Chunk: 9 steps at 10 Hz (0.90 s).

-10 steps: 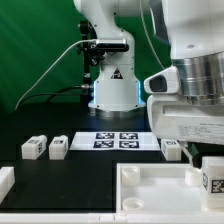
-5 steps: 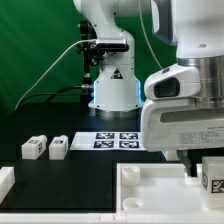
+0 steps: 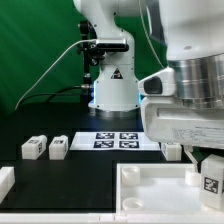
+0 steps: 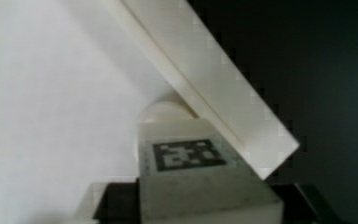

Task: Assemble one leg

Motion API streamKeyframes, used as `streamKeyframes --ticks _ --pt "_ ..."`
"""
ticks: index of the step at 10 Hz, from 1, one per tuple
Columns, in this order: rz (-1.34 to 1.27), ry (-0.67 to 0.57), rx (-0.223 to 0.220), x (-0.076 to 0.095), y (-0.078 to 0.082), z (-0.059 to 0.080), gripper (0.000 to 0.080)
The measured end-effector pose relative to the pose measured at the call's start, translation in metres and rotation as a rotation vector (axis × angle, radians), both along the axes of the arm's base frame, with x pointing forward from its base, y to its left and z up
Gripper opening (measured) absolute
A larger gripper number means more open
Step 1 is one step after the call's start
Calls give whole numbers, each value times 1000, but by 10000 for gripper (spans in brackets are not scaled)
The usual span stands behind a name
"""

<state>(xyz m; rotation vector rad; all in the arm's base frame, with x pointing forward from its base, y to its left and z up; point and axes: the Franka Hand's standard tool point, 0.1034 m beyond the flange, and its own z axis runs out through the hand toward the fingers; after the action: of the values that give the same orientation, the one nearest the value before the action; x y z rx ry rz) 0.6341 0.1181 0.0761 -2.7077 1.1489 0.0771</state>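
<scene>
While my jaws are still closing on the leg (image 4: 188, 160), with dark fingers (image 4: 115, 203) on both sides of it, gripper (image 4: 197, 192) status is: not yet gripping the leg. The leg's tag faces the wrist camera square-on.

In the exterior view the leg (image 3: 212, 181) is at the desk's near edge, toward the corner on the exterior view's right, with its tag toward that camera. It sits over the white tray-like piece (image 3: 150, 185), close to that piece's raised rim. I can't tell if it touches the tray. The wrist view shows the rim as a pale strip running diagonally right behind the leg, with flat tray surface on one side and black desk (image 3: 60, 185) on the other.

The tray takes up the near edge from mid-desk to the corner on the exterior view's right. Behind it is a small white block (image 3: 172, 150), partly hidden by my wrist housing, just beside the end of the marker board (image 3: 120, 140). The marker board lies flat mid-desk, in front of the arm base (image 3: 112, 85) at the far edge.

Toward the exterior view's left, a loose tagged block (image 3: 58, 146) sits just beside the marker board, and a second tagged block (image 3: 33, 147) is next to that one, apart from it. Another white part (image 3: 5, 181) is cut off at the near corner on the exterior view's left. A green backdrop (image 3: 40, 40) stands behind the far edge.
</scene>
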Motion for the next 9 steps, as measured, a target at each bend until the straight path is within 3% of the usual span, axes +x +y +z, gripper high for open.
streamKeyframes --ticks 2,6,7,8,9 --pt "-350 54 62 -2 -2 -5 305" --pt "-351 52 69 -4 -1 -6 298" --pt "-221 27 51 -4 -2 -6 298" --pt "16 -21 15 -3 -2 -4 377" --pt "181 -51 -23 -2 2 -3 377"
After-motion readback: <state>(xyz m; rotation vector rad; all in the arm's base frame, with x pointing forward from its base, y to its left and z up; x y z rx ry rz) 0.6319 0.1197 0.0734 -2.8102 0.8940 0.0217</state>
